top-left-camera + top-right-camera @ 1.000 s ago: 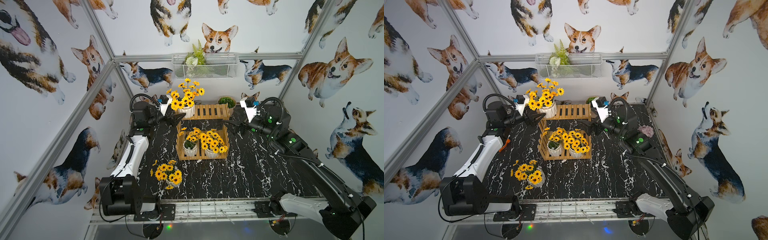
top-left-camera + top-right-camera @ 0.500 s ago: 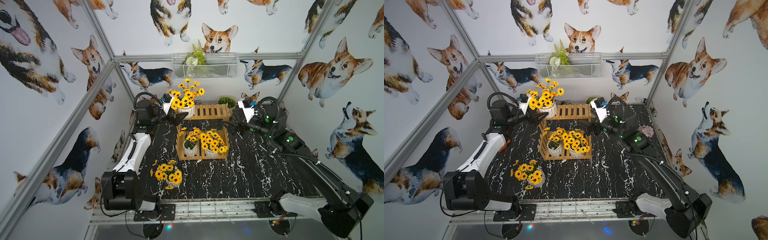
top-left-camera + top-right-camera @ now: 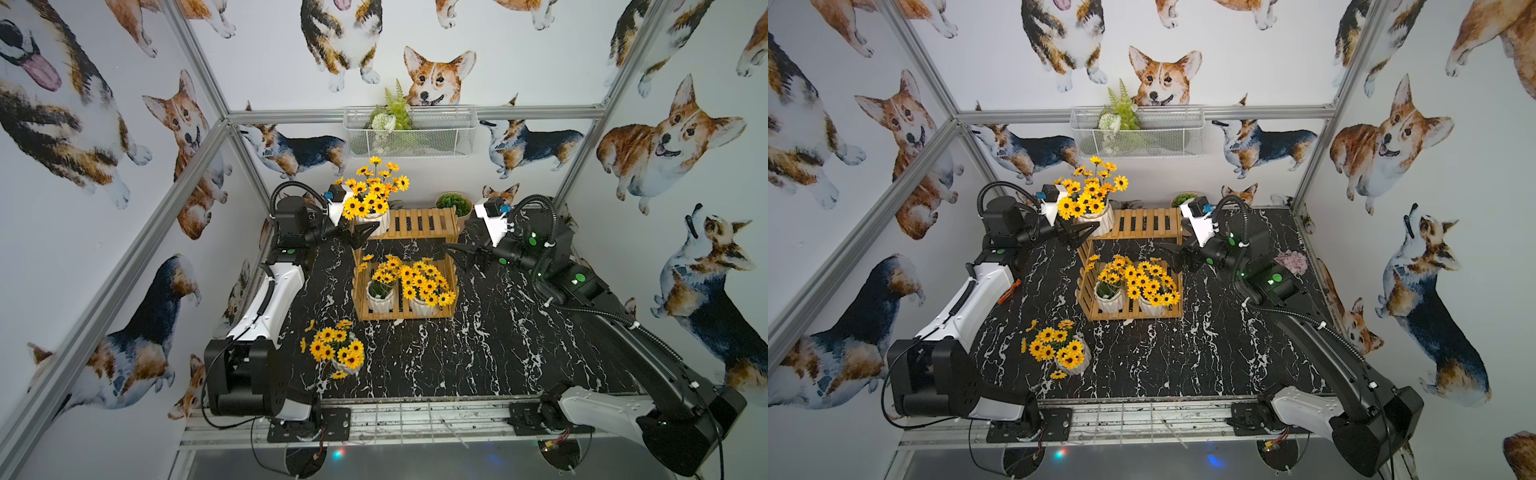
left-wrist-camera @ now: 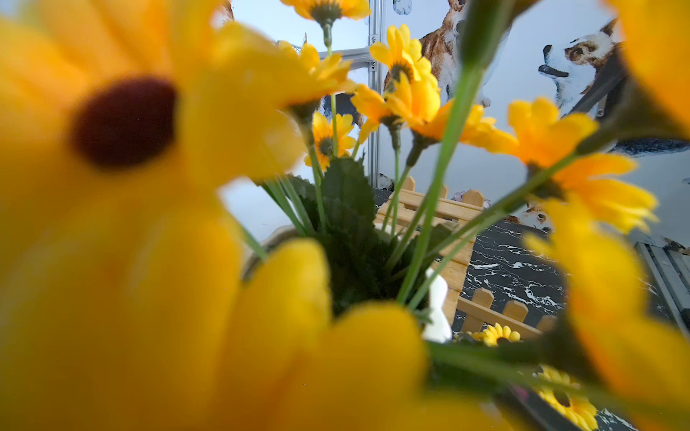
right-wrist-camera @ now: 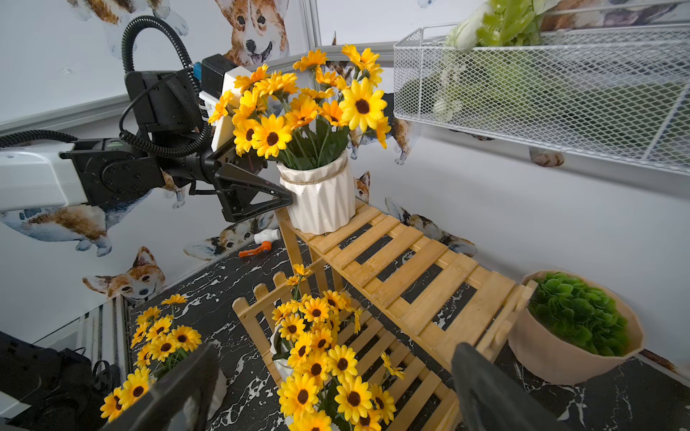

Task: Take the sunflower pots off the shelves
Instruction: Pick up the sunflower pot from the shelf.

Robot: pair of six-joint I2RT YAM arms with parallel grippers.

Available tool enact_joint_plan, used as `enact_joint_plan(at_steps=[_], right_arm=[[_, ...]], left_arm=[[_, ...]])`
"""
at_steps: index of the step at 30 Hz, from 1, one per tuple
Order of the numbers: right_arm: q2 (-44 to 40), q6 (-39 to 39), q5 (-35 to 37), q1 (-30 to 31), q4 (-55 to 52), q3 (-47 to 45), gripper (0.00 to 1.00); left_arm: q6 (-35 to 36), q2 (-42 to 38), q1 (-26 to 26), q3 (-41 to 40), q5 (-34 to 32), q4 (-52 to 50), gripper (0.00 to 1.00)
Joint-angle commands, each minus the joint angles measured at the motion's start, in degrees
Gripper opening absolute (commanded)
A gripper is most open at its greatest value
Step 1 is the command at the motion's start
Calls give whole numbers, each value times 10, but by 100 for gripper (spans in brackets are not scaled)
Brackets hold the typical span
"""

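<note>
1. White, ribbed: noted a sunflower pot (image 3: 376, 220) upright on the top tier of the shelves (image 3: 419, 224), upper centre of frame.
2. Noted left tool (image 3: 365, 235) spread, just frame-left of it, nearer.
3. Noted right tool (image 3: 455, 255) spread, empty.

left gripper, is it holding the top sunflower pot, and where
Nothing is held. The left gripper is open at the side of the top-shelf sunflower pot, not closed on it; the right gripper is open and empty.

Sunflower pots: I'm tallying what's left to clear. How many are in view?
4 sunflower pots: one on the upper shelf, beside the left gripper; two side by side on the lower shelf; one on the table. None seems hidden.
</note>
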Motion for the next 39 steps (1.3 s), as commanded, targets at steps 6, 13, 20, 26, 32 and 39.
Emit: enact_joint_plan(at_steps=[6, 13, 20, 26, 32, 39], right_arm=[[-5, -6, -4, 0, 5, -1, 100], [-2, -10, -4, 0, 1, 1, 100], [-2, -11, -2, 0, -2, 3, 100], [-2, -12, -1, 0, -5, 5, 100], [-4, -13, 0, 0, -8, 6, 100], [-2, -12, -2, 0, -10, 8, 100]], left_arm=[[18, 10, -5, 13, 6, 6, 100], [18, 18, -8, 19, 4, 9, 100], [17, 26, -10, 27, 6, 15, 100], [13, 34, -13, 31, 7, 20, 100], [9, 38, -16, 34, 8, 24, 100], [8, 37, -16, 33, 12, 30, 100]])
